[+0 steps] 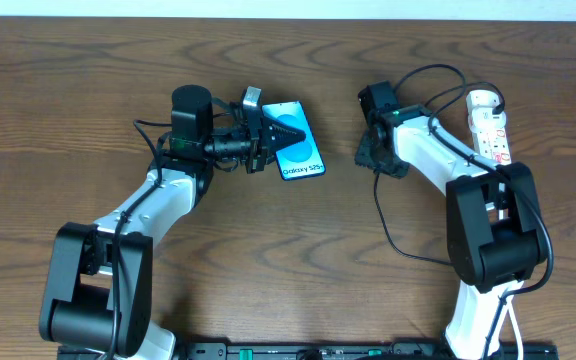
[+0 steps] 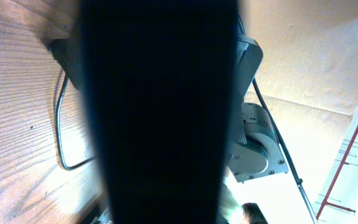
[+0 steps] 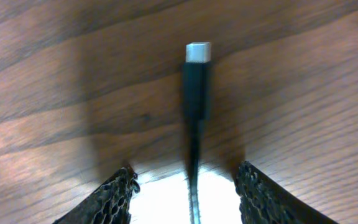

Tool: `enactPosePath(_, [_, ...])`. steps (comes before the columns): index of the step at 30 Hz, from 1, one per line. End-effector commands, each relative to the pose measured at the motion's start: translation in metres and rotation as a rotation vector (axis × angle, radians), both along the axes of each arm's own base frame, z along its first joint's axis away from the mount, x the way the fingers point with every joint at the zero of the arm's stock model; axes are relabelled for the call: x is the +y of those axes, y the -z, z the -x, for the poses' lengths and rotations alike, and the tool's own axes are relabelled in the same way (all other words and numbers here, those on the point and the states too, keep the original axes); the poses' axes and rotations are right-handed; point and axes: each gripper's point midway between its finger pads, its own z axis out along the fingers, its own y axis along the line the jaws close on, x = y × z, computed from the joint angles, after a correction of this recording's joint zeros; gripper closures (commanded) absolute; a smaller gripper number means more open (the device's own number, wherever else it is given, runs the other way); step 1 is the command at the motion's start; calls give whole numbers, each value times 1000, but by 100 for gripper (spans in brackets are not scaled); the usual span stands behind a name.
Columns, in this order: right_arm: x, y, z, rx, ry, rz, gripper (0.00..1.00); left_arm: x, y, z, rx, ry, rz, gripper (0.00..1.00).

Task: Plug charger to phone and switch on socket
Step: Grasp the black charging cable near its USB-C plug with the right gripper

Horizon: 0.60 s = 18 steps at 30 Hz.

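Brown wood grain runs under everything, and the table (image 1: 268,270) shows bare boards in a wide band between my two arms. My left gripper (image 1: 280,131) is clamped shut on the phone (image 1: 303,152), biting in from its left long edge near the upper end. The phone faces up, blue screen showing, and sits askew, its long edges slanting from upper left to lower right. Whether its far corner rests on the wood I cannot tell. A dark blurred slab fills most of the left wrist view, leaving a band of wood and a loop of black cable on one side of it and part of an arm on the other.

My right gripper (image 3: 185,173) stands with its fingers (image 3: 120,193) parted. The charger (image 3: 194,99) lies on the wood along the middle of that gap, and neither mesh pad touches it. Its metal connector tip (image 3: 197,53) points away from my fingers, with bare grain on both sides of it and ahead of it. From overhead, my right gripper (image 1: 371,152) is near the phone's right edge but apart from it, a strip of bare wood between them. The rest of the black cable curls around my right arm. The socket (image 1: 490,122) lies toward the table's far right edge, its near end passing under my right arm.
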Motion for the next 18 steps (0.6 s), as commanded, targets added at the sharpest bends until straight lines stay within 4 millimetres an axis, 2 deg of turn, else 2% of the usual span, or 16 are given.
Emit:
enactPosePath(1, [-23, 37, 33, 133, 46, 90, 51, -1, -11, -2, -44, 19, 12, 93])
enactPosePath(3, [-22, 41, 36, 142, 45, 85, 60, -1, -11, -1, -44, 19, 12, 93])
enactPosePath(5, [-17, 47, 39, 162, 43, 56, 74, -1, -11, -1, -44, 20, 12, 93])
enactPosePath(11, [-6, 54, 55, 227, 38, -18, 99, -1, -11, -2, -44, 19, 12, 93])
enactPosePath(16, [13, 54, 60, 261, -90, -122, 99, -1, -11, -2, -44, 19, 12, 93])
enactPosePath(18, [19, 43, 55, 265, -188, -157, 99, -1, -11, -2, -44, 18, 12, 93])
